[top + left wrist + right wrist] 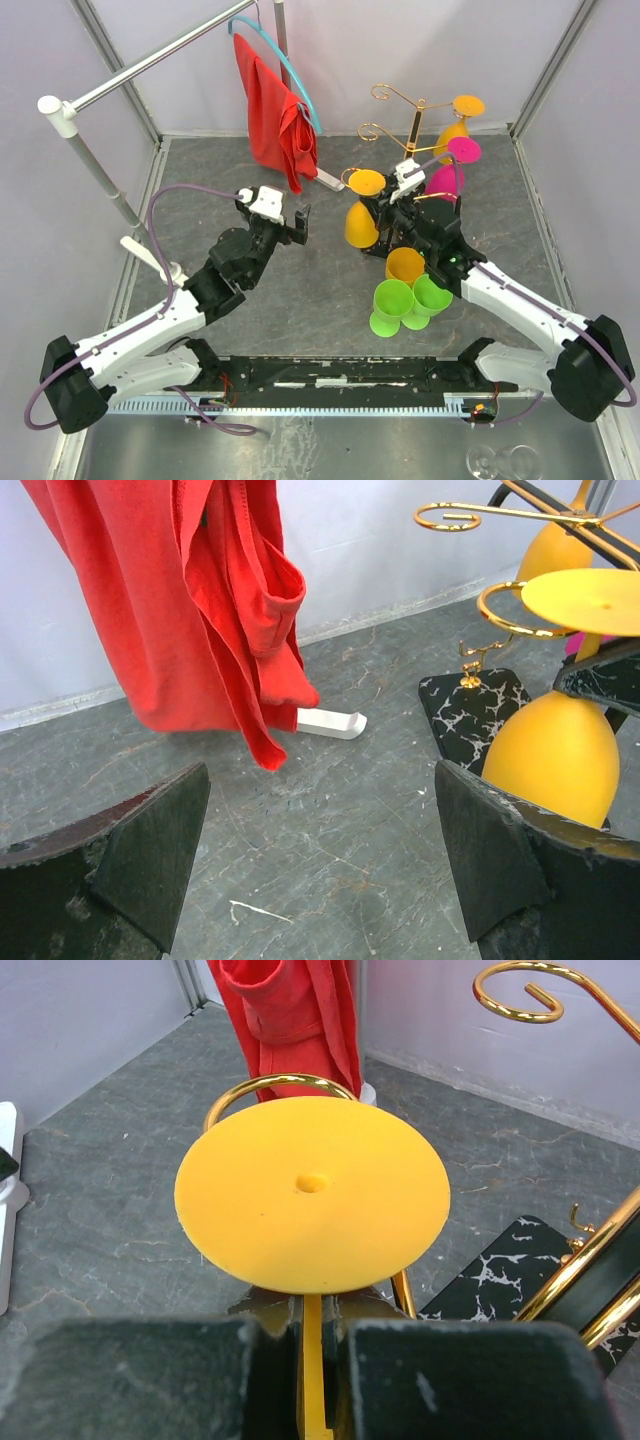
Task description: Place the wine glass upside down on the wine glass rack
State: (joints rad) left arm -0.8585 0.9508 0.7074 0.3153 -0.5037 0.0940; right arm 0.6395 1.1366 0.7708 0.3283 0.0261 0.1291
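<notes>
Right gripper (312, 1345) pinches stem of inverted yellow plastic wine glass (310, 1200); seat foot squarely in thin gold scroll rack (585, 1257) before releasing; left gripper (320, 860) wide, empty.

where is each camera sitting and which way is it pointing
Top external: above and behind the bases, looking down on the grey table; left arm and right arm show whole.
Left wrist: well above the table, facing the hanging red cloth; open left gripper frames the bottom.
Right wrist: just behind the right gripper, shut on the yellow plastic wine glass, looking across its round foot.
Shared: both wrist views catch the gold metal scroll-armed rack, the cloth and that glass.
</notes>
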